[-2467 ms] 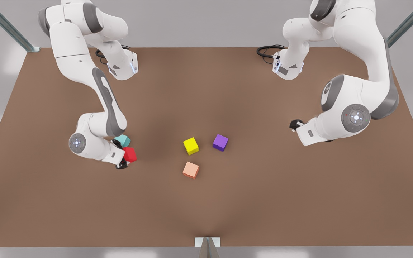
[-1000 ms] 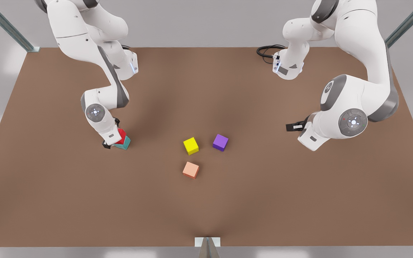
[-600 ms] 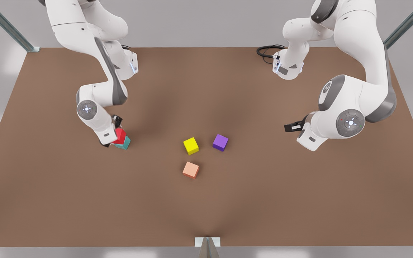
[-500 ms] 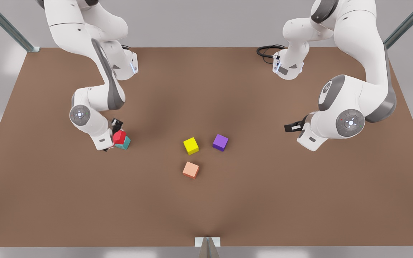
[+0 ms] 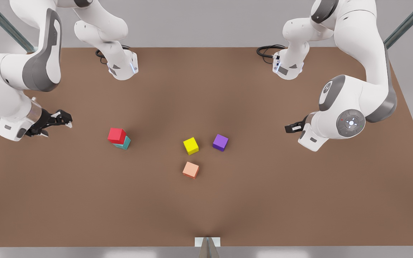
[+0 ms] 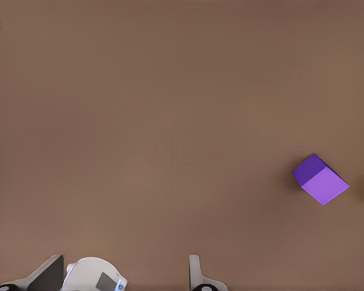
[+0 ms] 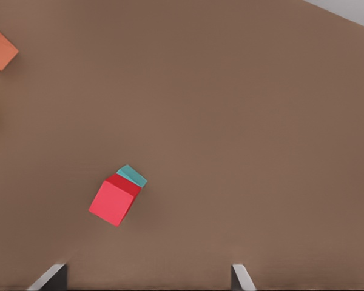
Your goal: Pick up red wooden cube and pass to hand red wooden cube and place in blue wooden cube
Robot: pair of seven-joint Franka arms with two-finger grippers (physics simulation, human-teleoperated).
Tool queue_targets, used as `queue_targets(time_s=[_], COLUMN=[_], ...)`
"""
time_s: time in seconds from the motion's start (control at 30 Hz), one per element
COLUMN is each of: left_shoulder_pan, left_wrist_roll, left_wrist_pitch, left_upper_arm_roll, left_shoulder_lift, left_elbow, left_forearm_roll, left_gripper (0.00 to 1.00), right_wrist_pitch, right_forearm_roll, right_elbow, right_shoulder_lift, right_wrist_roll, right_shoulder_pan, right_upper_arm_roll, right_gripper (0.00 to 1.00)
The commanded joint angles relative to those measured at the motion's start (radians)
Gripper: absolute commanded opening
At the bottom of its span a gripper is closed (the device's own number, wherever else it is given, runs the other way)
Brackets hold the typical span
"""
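Purple cube point(image 6: 319, 178) on brown table point(image 6: 145, 121)

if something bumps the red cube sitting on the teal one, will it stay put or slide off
The red wooden cube sits off-centre and twisted on the blue wooden cube, so a sideways bump would probably slide or tip it off. Its flat faces mean it shouldn't roll far. It looks rigid and likely light. Both hands are clear: the right hand open nearby, the left hand waiting.
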Motion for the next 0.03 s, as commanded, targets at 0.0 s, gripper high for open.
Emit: queue_targets(time_s=[0.0], left_shoulder_pan=[0.000], left_wrist_roll=[-0.027], left_wrist_pitch=[-0.001], left_upper_arm_roll=[-0.001], left_shoulder_lift=[-0.001], left_elbow=[0.000], left_forearm_roll=[0.001], left_gripper=[1.00], right_wrist_pitch=[-0.091], right_forearm_roll=[-0.010], right_elbow=[0.004], right_shoulder_lift=[0.003], right_wrist_roll=[0.304], right_shoulder_pan=[0.001], right_upper_arm_roll=[-0.002], right_gripper=[1.00])
